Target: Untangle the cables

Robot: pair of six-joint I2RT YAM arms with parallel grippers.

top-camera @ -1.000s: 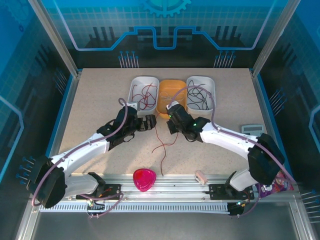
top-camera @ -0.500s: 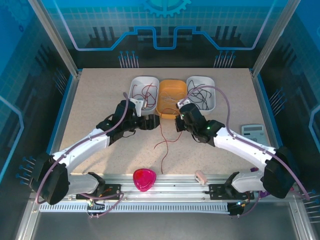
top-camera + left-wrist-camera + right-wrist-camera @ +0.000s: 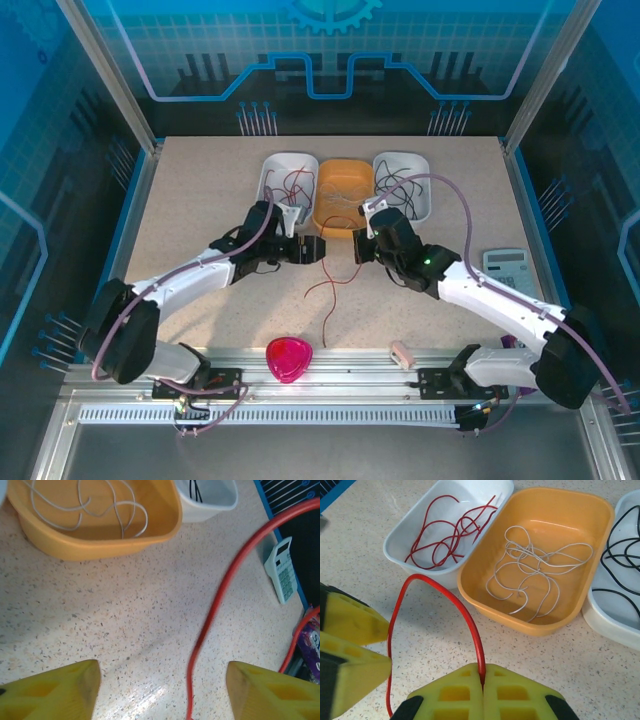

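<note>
While right pincer [image 3: 483, 680] pinches a red cable [image 3: 417, 576], left pincer [image 3: 162, 672] gapes around it, orange tray [image 3: 597, 535] beyond, calculator [image 3: 282, 570] aside.

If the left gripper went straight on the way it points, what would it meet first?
Probably the red cable, which crosses the gap between the parted fingers of the left gripper and loops into the shut right gripper. Past it, the tabletop, though depth is unclear.

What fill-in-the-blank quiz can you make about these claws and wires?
The loose wire pinched in the right claw is ___.
The wires in the orange tray are ___.
The left claw is ___, not gripping.
Black wires lie in a ___ tray.
Missing words: red; whitish; open; white.
</note>
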